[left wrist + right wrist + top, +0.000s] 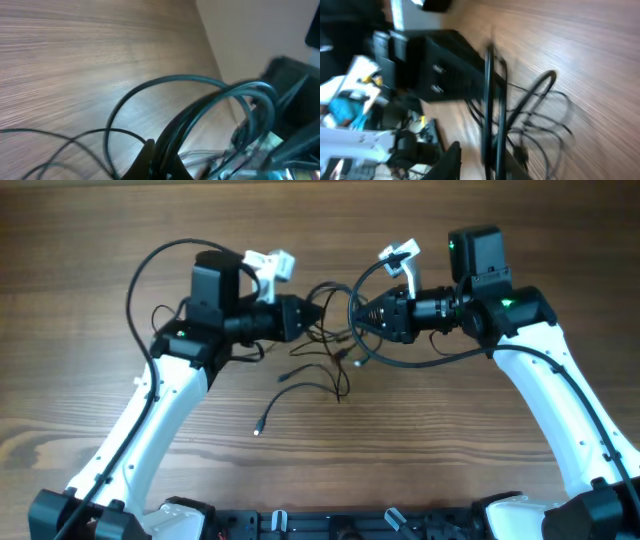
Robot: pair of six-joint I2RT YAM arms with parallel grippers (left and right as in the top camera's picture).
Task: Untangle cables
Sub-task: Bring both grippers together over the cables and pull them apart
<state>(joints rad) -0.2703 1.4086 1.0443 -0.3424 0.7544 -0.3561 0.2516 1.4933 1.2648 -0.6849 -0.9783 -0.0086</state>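
The cables [325, 345] are thin black wires in a loose tangle at the middle of the table, between the two arms. One plug end [258, 430] trails toward the front. My left gripper [302, 318] reaches into the tangle from the left. In the left wrist view the left gripper [161, 153] is shut, with strands of the cables [165, 79] pinched between its fingers and arching up from them. My right gripper [358, 320] meets the tangle from the right. In the right wrist view the right gripper [482, 157] has its jaws apart, and blurred cables [492, 115] run between them.
The wooden table [450, 440] carries both arms, which face each other closely at the centre. The left arm's black body [445, 65] fills the right wrist view's upper left. The table's far edge [210, 50] and a pale wall show in the left wrist view.
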